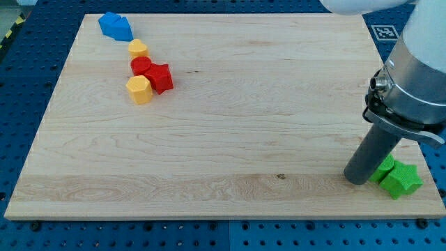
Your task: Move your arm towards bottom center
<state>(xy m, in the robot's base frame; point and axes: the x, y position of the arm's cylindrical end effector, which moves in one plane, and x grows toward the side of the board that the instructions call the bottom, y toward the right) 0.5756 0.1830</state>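
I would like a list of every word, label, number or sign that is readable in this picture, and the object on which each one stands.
No readable words, brands or numbers appear.
Black-and-white square marker, on the blue surface beyond the wooden board, at the view's top right: a coded pattern, not text.
Yellow-and-black striped tape, at the view's top left: no text.
The blocks and my tip bear no labels.

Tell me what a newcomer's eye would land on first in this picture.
First, the thick dark rod at the view's right, my tip on the wooden board touching the green blocks near the bottom-right corner. Next, the cluster at upper left: two blue blocks, two yellow blocks and two red blocks, far from my tip.
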